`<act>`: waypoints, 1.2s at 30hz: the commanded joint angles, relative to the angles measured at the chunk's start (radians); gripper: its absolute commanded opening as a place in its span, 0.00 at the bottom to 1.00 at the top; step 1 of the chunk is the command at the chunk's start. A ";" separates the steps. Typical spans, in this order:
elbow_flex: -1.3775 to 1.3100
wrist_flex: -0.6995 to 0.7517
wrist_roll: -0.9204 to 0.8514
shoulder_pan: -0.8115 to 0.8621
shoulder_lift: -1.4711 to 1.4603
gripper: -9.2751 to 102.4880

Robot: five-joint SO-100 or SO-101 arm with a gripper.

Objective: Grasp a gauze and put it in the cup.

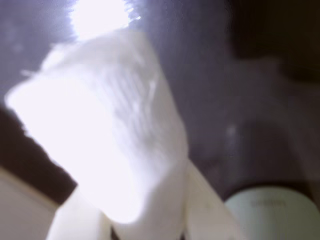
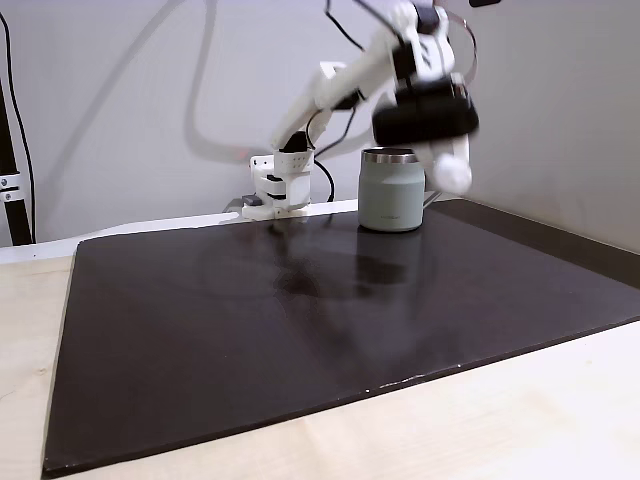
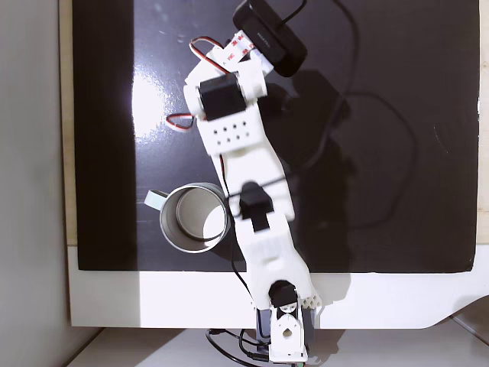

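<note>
In the wrist view a white gauze roll [image 1: 100,135] looms large and blurred, pinched between the white fingers [image 1: 202,207] of my gripper [image 1: 130,165], which is shut on it. The pale grey-green cup [image 1: 275,215] peeks in at the bottom right of that view. In a fixed view the gripper [image 2: 448,165] hangs in the air just right of the cup [image 2: 392,190], level with its metal rim, and the gauze [image 2: 453,177] shows as a white blob at its tip. From above, the cup [image 3: 170,229] stands upright with an empty inside.
A dark mat [image 2: 300,320] covers the light wooden table [image 2: 520,430]. The arm's base [image 2: 275,185] stands behind the mat, left of the cup. From above, the arm [image 3: 244,160] and its black camera [image 3: 269,34] reach out over the mat [image 3: 397,153].
</note>
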 commanded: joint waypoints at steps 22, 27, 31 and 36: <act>1.226 0.018 -0.204 -0.238 1.224 0.08; 1.381 0.018 -0.219 -0.299 1.305 0.08; 1.440 0.015 -0.207 -0.347 1.296 0.08; 1.440 0.012 -0.164 -0.410 1.229 0.08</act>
